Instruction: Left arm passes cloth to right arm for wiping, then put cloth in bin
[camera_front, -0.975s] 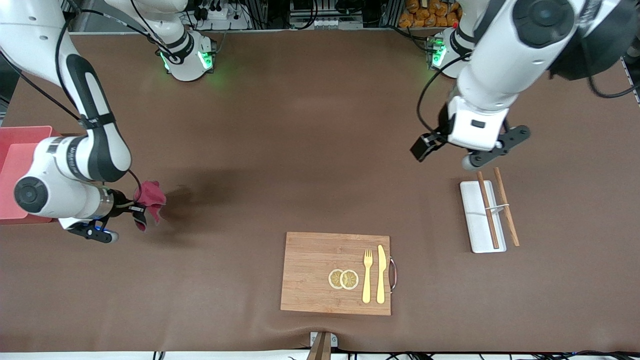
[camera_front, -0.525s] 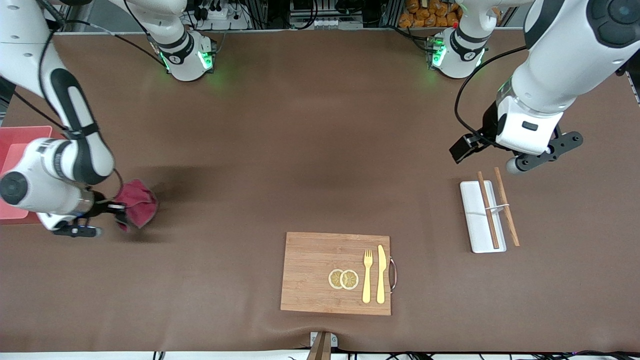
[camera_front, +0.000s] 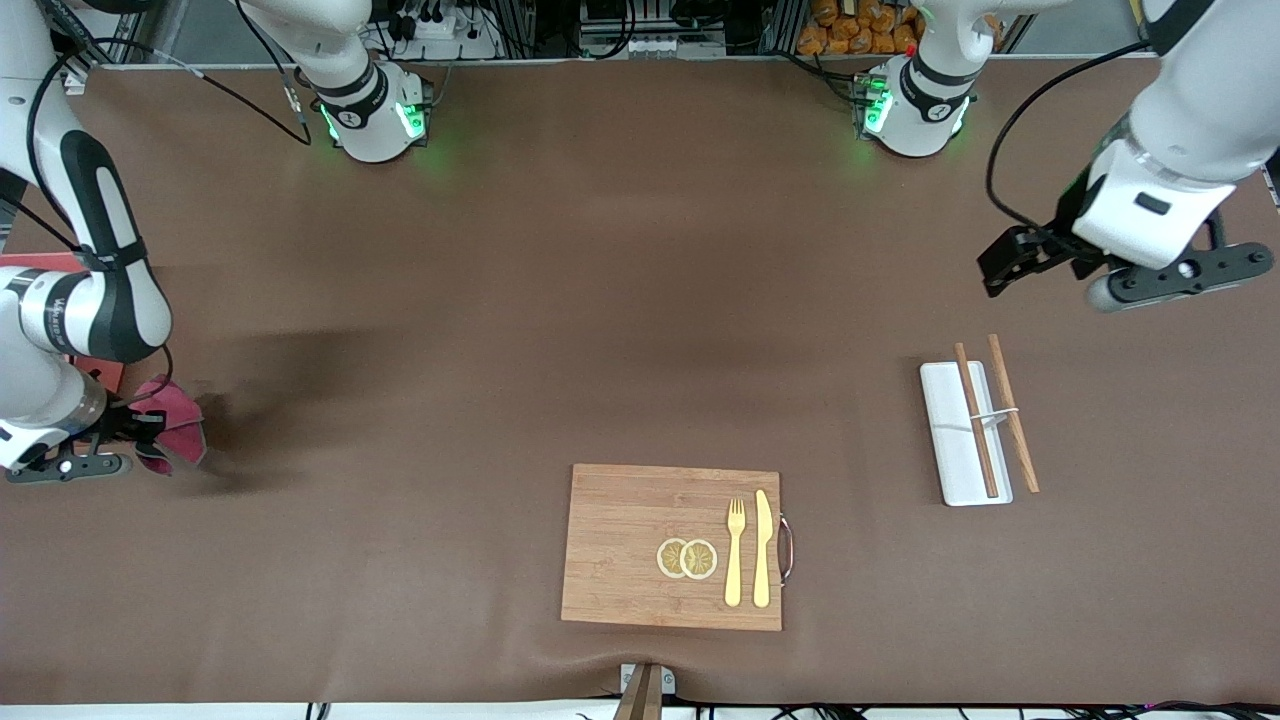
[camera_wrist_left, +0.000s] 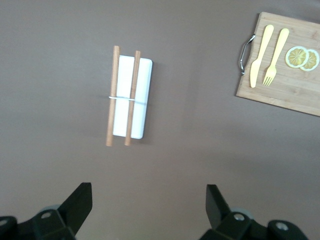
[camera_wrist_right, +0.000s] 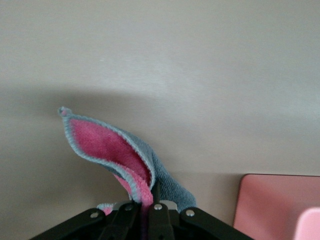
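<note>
My right gripper (camera_front: 140, 428) is shut on the dark red cloth (camera_front: 172, 428) and holds it in the air at the right arm's end of the table, beside the pink bin (camera_front: 95, 372), which the arm mostly hides. In the right wrist view the cloth (camera_wrist_right: 112, 150) hangs from my shut fingers, pink inside with a grey edge, and a corner of the bin (camera_wrist_right: 275, 205) shows. My left gripper (camera_front: 1100, 275) is open and empty, up over the brown table near the white tray (camera_front: 948, 440). Its two fingertips (camera_wrist_left: 80, 200) stand wide apart.
A wooden board (camera_front: 640, 545) with two lemon slices (camera_front: 686, 558), a fork (camera_front: 735, 550) and a knife (camera_front: 762, 548) lies near the front camera. Two chopsticks (camera_front: 975, 420) lie across the white tray and also show in the left wrist view (camera_wrist_left: 124, 97).
My right gripper has carried the cloth toward the right arm's end of the table, close to the bin. My left gripper has drawn back toward the left arm's end, away from the tray.
</note>
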